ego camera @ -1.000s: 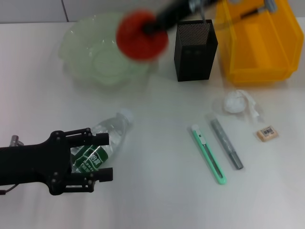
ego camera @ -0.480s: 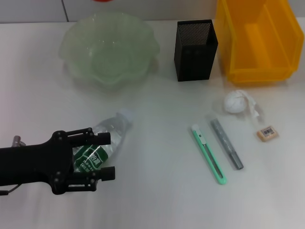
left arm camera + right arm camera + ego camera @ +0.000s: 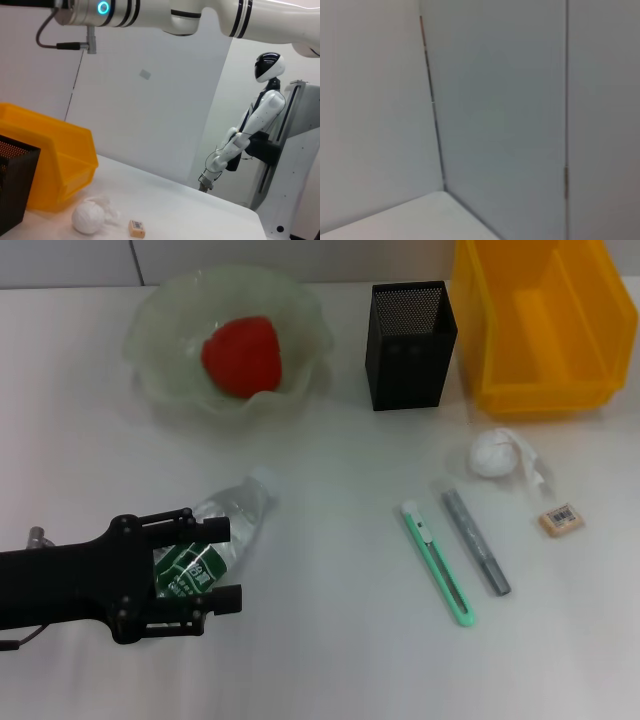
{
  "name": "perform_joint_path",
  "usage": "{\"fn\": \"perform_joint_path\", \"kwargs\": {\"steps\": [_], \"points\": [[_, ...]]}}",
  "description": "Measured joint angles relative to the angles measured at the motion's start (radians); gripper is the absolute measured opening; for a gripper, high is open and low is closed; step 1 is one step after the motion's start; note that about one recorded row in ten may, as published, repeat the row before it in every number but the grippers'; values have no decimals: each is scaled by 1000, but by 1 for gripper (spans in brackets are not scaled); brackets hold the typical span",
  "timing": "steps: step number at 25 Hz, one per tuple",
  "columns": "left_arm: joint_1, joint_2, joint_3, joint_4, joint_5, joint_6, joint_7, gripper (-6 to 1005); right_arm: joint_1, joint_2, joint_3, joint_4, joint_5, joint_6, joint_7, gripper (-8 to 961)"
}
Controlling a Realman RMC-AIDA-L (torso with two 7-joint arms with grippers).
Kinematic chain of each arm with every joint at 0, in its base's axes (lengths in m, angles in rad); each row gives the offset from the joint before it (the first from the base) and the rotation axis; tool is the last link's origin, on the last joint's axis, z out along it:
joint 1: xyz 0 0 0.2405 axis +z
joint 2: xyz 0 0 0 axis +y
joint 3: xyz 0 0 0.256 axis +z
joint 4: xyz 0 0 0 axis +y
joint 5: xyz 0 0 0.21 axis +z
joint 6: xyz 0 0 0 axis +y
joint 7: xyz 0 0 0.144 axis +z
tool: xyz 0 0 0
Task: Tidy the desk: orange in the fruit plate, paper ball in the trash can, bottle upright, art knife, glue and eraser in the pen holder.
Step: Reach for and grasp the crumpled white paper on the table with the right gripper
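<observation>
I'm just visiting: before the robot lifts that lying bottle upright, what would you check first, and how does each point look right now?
1. Left end effector around the bottle: ok, open fingers straddle its labelled middle.
2. Bottle cap on: ok, a white cap shows.
3. Room to stand the bottle: ok, bare table beside it.
4. Orange already in the fruit plate: ok.
5. Right end effector out of the way: cannot tell, it is out of sight.
6. Art knife near the bottle: ok, well apart.
</observation>
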Motion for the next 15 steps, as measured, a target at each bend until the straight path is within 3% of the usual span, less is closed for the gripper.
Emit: {"fn": "perform_joint_path", "kwargs": {"steps": [4,5,6,7,8,9,10,11,13,15], "points": [[-3,0,2,0,0,-4,-1,785,-48,-17,-1,-84,-57,-125,69,584],[-4,0,1,0,0,-4,-2,785,-107,-30,-1,-225,-174,-248,196,606],[-5,0,0,0,0,-3,-2,785,-107,-30,-1,-225,-174,-248,196,644],[-6,0,-1,0,0,-3,-2,785,-142,-34,0,-319,-259,-315,282,683],[-7,0,-1,1,0,-1,-2,785,-204,-32,0,-498,-427,-453,424,721],[-7,0,-1,1,0,-1,-2,785,-204,-32,0,-498,-427,-453,424,760],[-9,0,-1,1,0,-1,-2,785,-258,-22,0,-669,-595,-600,553,798],[-10,0,-1,2,0,-2,-2,785,-258,-22,0,-669,-595,-600,553,804],[-11,-3,1,7,0,-5,-2,785,-320,-4,-12,-843,-763,-754,658,816],[-13,-5,1,8,0,-9,-2,785,-342,0,-27,-876,-803,-784,680,829]]}}
